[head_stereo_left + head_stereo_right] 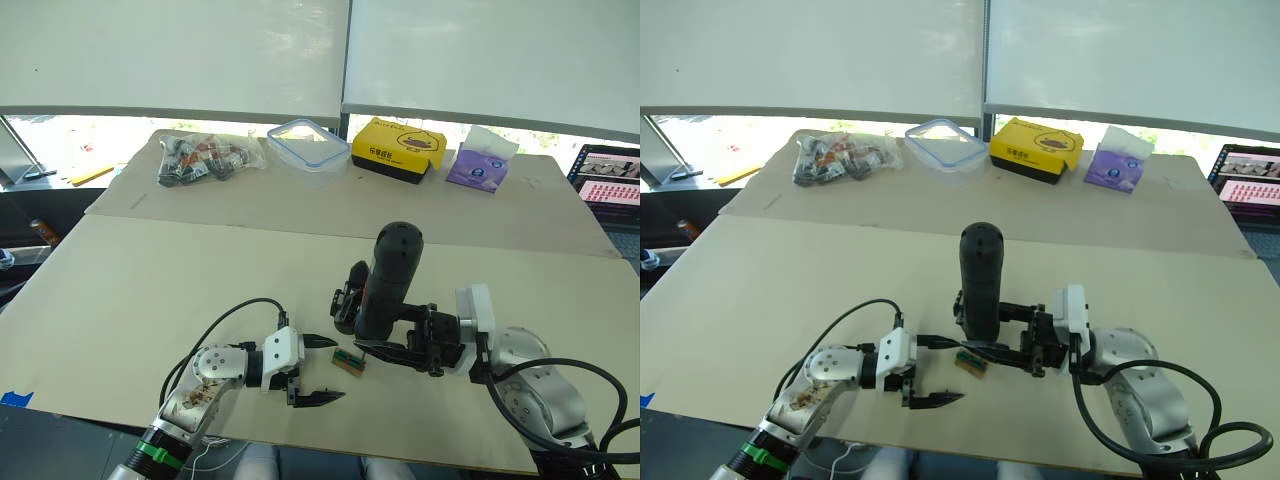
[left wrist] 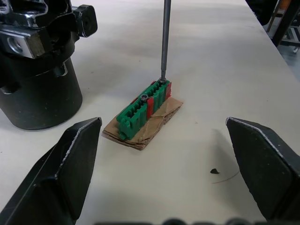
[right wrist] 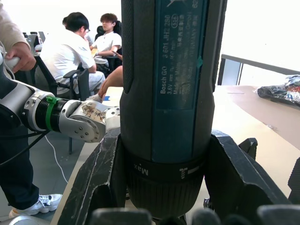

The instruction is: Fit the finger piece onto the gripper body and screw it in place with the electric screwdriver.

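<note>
My right gripper (image 1: 386, 336) is shut on the electric screwdriver (image 1: 390, 283), a dark cylinder held upright near the table's front. Its thin metal bit (image 2: 164, 42) points down and its tip rests on a screw in the small green-and-brown block (image 2: 143, 110). The gripper body (image 2: 37, 70), black with a round base, stands just behind and left of the screwdriver. My left gripper (image 1: 322, 370) hovers open just left of the block, and its fingers (image 2: 75, 159) frame the block with nothing between them. The finger piece is hidden.
Along the far side of the table lie a bag of parts (image 1: 205, 158), a clear lidded container (image 1: 307, 145), a yellow box (image 1: 397, 150) and a purple tissue pack (image 1: 480, 165). A screen (image 1: 610, 180) stands at the right edge. People (image 3: 70, 51) sit off to the side.
</note>
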You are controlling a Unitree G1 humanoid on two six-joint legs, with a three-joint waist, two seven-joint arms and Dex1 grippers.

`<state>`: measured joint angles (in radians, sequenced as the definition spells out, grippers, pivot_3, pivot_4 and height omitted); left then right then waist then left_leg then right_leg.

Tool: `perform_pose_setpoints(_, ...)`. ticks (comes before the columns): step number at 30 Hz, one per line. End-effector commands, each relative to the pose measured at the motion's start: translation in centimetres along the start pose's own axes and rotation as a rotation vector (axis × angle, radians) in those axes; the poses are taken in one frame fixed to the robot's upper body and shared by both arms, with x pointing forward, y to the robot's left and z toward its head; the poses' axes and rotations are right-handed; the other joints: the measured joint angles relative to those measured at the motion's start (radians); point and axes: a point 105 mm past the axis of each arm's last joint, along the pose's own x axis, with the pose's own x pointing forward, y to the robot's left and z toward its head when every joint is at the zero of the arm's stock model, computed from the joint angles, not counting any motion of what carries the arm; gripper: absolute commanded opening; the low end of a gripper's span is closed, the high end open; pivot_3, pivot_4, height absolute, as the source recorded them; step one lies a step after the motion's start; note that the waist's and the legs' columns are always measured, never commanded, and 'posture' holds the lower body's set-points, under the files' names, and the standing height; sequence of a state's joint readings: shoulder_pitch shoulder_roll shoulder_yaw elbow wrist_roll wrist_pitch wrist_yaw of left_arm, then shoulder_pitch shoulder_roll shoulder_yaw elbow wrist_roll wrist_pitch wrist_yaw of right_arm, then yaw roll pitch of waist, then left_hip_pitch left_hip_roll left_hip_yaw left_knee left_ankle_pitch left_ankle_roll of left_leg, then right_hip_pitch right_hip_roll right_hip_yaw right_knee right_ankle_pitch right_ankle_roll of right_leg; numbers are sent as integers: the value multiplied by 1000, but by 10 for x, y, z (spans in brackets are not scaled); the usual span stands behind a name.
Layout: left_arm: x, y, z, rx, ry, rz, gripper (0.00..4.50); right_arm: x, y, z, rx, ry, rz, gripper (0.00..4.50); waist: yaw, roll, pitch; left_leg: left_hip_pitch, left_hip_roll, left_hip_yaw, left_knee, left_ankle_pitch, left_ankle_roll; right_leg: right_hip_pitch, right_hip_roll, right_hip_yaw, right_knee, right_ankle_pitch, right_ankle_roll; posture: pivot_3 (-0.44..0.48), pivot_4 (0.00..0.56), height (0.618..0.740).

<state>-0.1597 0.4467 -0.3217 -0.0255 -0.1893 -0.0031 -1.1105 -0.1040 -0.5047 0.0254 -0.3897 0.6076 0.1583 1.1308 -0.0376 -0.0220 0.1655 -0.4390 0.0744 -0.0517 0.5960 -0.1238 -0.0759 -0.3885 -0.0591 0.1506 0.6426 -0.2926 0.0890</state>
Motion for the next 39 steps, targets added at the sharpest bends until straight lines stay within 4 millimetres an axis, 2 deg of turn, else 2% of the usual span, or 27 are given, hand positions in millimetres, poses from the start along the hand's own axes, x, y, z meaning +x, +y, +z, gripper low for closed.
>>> perform_pose_setpoints(1,7,-16,-15,-63,41,-53,4500,1,1,12,-54,-32,6,1906,0,0,0,0,0,0,0,0,0,0,0,0,0,0,0,0,150,740)
perform_pose_setpoints(39,6,-15,-16,-63,43,-50,4500,-1,1,12,-49,-28,5,1906,0,0,0,0,0,0,0,0,0,0,0,0,0,0,0,0,150,740)
